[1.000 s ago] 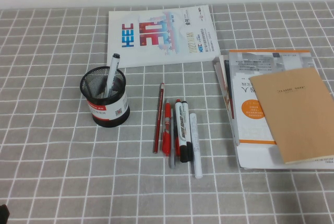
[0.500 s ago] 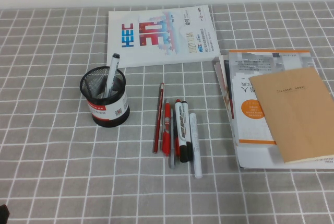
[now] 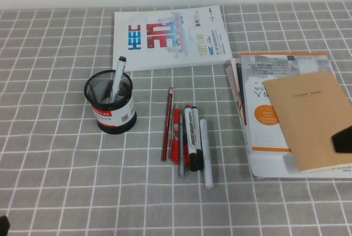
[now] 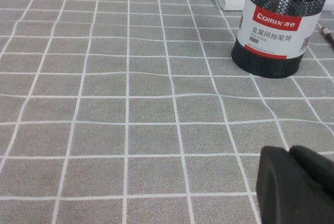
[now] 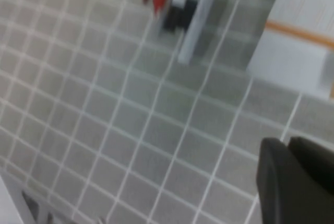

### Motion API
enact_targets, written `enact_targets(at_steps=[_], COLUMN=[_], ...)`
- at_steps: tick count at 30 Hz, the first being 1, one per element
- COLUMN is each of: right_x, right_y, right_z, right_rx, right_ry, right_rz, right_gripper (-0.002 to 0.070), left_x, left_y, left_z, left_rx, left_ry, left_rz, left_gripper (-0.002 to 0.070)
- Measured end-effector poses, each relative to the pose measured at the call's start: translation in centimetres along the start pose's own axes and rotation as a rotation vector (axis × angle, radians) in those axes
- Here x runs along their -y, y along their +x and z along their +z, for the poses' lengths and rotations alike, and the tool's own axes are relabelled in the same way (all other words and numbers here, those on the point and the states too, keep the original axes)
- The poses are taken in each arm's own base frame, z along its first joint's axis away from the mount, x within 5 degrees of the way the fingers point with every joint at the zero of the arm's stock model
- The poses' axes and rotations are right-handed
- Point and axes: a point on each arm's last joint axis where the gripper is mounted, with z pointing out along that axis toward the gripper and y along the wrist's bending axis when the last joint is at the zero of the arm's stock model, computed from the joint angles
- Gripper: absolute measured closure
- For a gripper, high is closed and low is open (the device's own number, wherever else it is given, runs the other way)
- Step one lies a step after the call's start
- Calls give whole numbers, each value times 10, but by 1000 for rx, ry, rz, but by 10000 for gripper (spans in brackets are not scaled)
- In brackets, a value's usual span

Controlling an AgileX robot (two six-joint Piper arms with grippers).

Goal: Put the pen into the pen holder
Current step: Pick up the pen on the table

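The slim white pen (image 3: 205, 151) lies flat on the tablecloth, the rightmost in a row of pens. It also shows blurred in the right wrist view (image 5: 201, 20). The black mesh pen holder (image 3: 110, 106) stands upright to the left of the row and holds one grey pen (image 3: 117, 76). The holder also shows in the left wrist view (image 4: 279, 25). My right gripper (image 3: 344, 140) is at the right edge over the brown notebook, shut and empty (image 5: 288, 140). My left gripper (image 3: 3, 225) is at the near left corner, shut and empty (image 4: 289, 148).
Beside the white pen lie a thick white marker with a black cap (image 3: 192, 137), a red pen (image 3: 176, 134) and a pencil (image 3: 166, 123). A booklet (image 3: 168, 35) lies at the back. A stack of books under a brown notebook (image 3: 308, 118) lies at the right.
My right gripper has come into the high view at the right edge, over the brown notebook. The pens, the holder and the left gripper have not moved.
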Motion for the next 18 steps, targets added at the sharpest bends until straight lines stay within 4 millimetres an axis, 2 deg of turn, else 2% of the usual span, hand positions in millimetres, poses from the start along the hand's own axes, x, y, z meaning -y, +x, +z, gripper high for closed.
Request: enact_targets(at_steps=[9, 18], right_x=[-37, -68], right_y=[-36, -93], right_z=[48, 119], right_rx=[-265, -324], right_ry=[268, 317], right_rz=[-52, -162], right_gripper=[689, 689], left_x=[0, 0], left_y=[0, 0], left_z=[0, 0], left_rx=[0, 0], left_ry=[0, 0], left_rz=[0, 0], left_gripper=[680, 680])
